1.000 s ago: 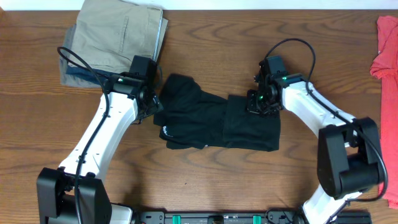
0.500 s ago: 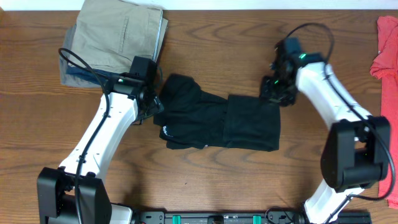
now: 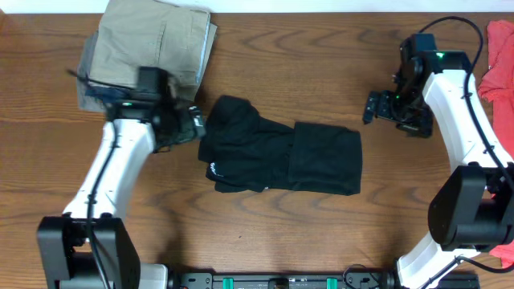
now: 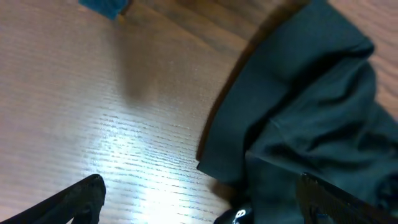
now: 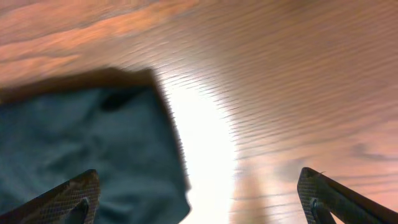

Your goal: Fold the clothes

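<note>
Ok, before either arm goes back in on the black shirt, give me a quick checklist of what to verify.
1. Black shirt lying flat: not ok, its left end is bunched.
2. Its right end squared: ok, a neat rectangle.
3. Left gripper open: ok, fingers spread wide.
4. Right gripper open and free of cloth: ok, over bare table past the shirt's upper right corner.
5. Khaki stack and red garment apart from the shirt: ok.
6. Left gripper touching cloth: cannot tell.
</note>
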{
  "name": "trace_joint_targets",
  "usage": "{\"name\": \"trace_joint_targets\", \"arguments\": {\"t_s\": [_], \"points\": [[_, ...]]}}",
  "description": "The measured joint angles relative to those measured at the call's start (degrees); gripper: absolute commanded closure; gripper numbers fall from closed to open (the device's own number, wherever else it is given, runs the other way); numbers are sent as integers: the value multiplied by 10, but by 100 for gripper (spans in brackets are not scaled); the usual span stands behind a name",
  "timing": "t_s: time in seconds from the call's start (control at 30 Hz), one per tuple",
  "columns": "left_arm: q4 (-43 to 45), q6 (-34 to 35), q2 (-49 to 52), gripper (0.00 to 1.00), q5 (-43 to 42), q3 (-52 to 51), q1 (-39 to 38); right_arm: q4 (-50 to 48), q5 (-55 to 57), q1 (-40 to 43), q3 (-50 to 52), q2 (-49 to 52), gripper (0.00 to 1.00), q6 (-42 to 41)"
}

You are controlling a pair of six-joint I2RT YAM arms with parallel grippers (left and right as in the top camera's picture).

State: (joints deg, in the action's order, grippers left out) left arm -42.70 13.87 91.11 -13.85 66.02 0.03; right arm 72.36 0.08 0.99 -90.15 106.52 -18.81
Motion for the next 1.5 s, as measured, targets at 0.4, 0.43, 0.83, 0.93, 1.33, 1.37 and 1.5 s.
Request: {"name": "trace_joint_targets", "arguments": {"t_s": [0.4,0.43,0.83,0.93,1.33,1.37,1.5], "points": [[96,-108,106,2,-197,0,39,0,32,5,0,0,1,0],[106,-110,113,2,-206,0,39,0,32,5,0,0,1,0],[160,-124,178,2,-268,0,31,0,34,5,0,0,1,0],[164,-124,203,2,-283,1,27,0,34,5,0,0,1,0],[70,-135,222,2,-330,19,26,0,34,5,0,0,1,0],[50,-138,222,1,-332,19,24,0,34,5,0,0,1,0],[-7,-151,224,1,-338,19,8,0,34,5,0,0,1,0]]}}
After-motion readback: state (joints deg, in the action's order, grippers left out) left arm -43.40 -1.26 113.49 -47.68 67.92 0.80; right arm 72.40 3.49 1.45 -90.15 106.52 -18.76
